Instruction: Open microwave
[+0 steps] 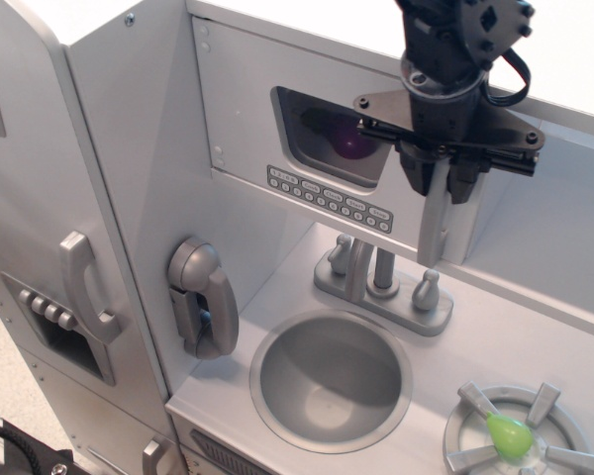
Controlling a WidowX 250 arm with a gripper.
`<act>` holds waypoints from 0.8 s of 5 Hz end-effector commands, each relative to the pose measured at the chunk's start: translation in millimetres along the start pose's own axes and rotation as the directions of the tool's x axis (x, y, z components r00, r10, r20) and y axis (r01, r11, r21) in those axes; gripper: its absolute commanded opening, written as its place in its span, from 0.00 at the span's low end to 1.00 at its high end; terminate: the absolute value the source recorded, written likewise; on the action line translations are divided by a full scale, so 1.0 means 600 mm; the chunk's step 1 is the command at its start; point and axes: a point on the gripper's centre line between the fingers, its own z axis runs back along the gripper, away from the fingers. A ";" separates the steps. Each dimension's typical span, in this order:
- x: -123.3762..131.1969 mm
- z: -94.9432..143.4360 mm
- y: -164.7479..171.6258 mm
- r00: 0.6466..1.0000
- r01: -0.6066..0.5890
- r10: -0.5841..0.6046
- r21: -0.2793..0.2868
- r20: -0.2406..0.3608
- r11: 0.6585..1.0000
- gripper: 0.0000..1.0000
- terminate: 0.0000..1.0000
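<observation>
The microwave [247, 109] is the grey compartment at the top, with a dark rounded window [322, 134] showing a purple object inside and a button strip [329, 198] below it. Its long vertical grey handle [434, 223] runs down the door's right edge. My black gripper [442, 178] hangs from above with its two fingers closed around the top of that handle. The door looks flush with the cabinet.
Below are a faucet [381, 277], a round sink [330, 378] and a burner with a green object [510, 435]. A toy phone [203, 297] hangs on the side wall. The tall fridge door with curved handle [84, 287] is at left.
</observation>
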 end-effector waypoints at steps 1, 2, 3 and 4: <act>-0.037 0.044 0.022 0.999 -0.039 0.039 -0.027 -0.022 0.999 0.00 0.00; -0.046 0.060 0.035 0.994 -0.025 0.024 -0.012 -0.104 1.000 1.00 0.00; -0.072 0.081 0.036 0.973 -0.061 0.062 0.013 -0.224 0.998 1.00 0.00; -0.112 0.100 0.001 0.950 0.003 0.002 0.013 -0.313 1.000 1.00 0.00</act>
